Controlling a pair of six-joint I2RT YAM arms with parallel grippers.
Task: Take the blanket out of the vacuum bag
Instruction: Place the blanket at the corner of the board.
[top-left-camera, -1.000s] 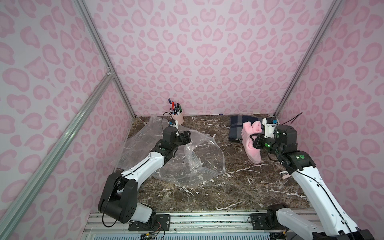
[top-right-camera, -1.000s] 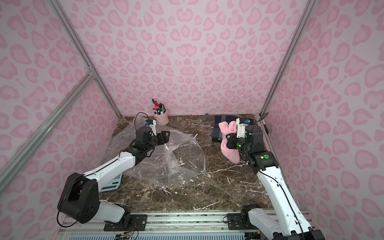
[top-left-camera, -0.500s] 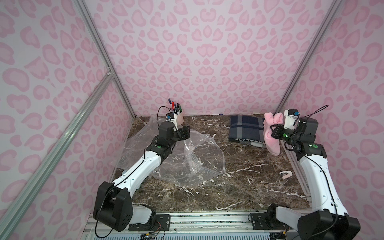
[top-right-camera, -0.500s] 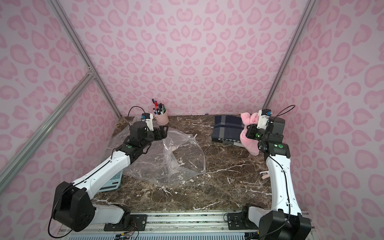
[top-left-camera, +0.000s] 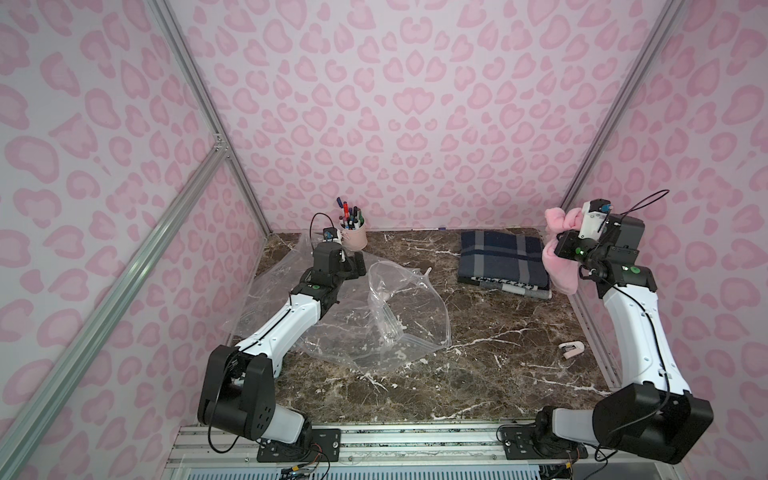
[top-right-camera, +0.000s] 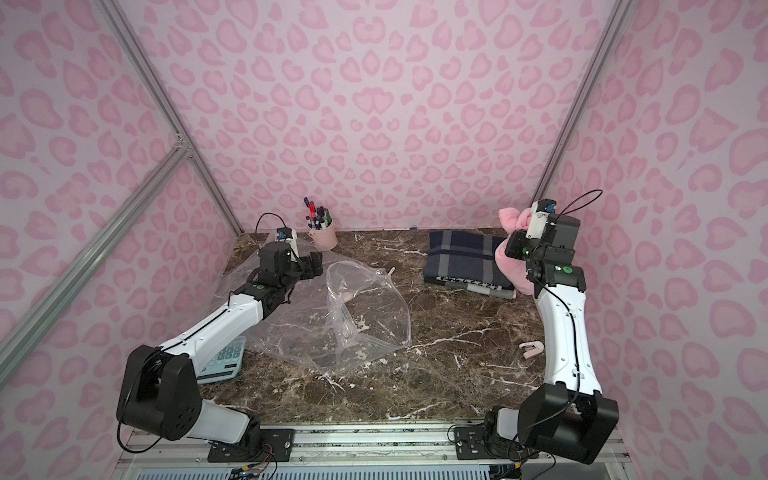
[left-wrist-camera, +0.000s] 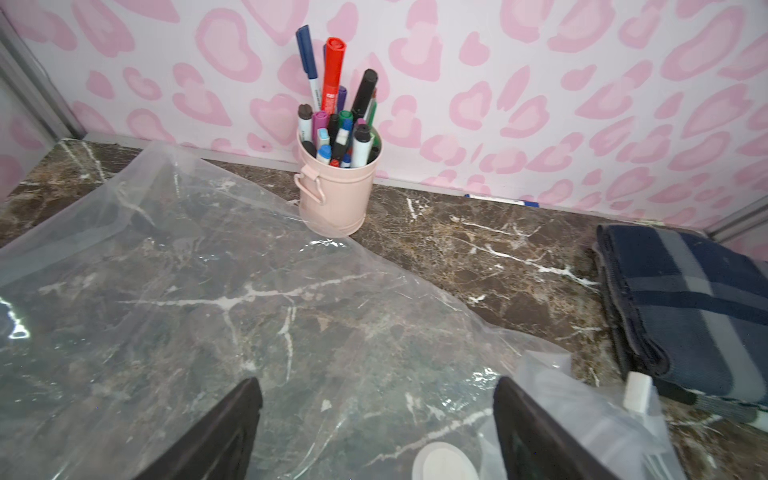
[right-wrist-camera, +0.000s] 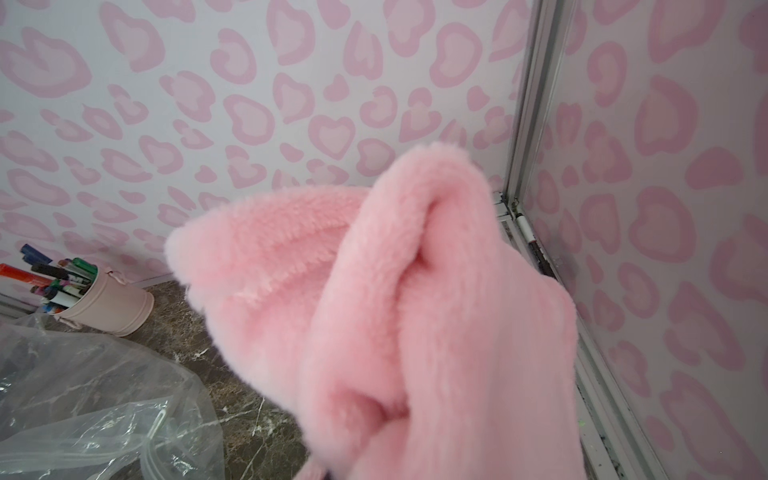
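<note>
Pink fluffy blanket (top-left-camera: 561, 276) hangs with its long axis downward, clamped in the right gripper (top-left-camera: 557, 243), just beside the folded plaid blanket (top-left-camera: 503, 264). It is well apart from the vacuum bag (top-left-camera: 409, 316), which lies toward the left arm. The left gripper (left-wrist-camera: 376, 399) stands over that bag, jaws wide apart and empty.

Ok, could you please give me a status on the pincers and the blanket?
Left pincer open over the vacuum bag, empty. Right pincer shut on the pink blanket, held up well clear of the bag. Folded plaid blanket close beside it.
</note>
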